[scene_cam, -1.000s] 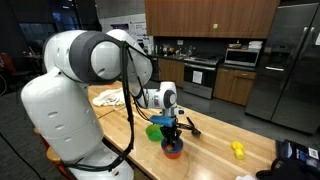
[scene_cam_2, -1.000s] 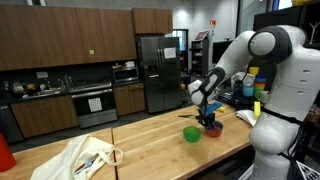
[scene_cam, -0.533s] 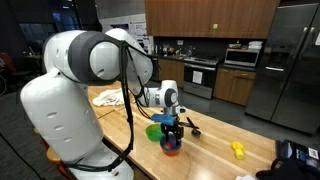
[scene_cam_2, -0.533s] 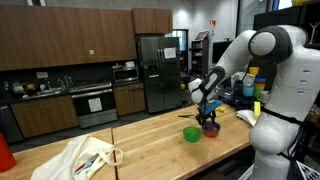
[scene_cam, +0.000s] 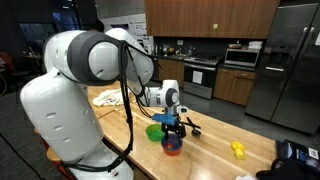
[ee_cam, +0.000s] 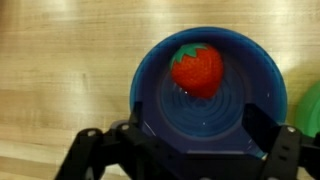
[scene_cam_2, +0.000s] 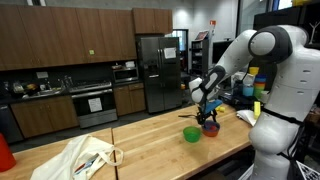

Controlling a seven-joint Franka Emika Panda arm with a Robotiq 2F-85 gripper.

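Strawberry (ee_cam: 197,68) lies loose inside the blue bowl (ee_cam: 262,75), off-centre on its floor, and the bowl stands in an orange bowl on the wooden table (ee_cam: 60,60). A green bowl (ee_cam: 313,105) sits just beside it at the right edge of the wrist view. The risk I judge: the fingers hang low about the rim, so a sideways drift could clip it, tip the bowl and roll the fruit out, or shove it against the green bowl. The gripper (ee_cam: 180,140) has its jaws wide apart, one either side of the blue bowl, gripping nothing; whether they touch the rim I cannot tell.
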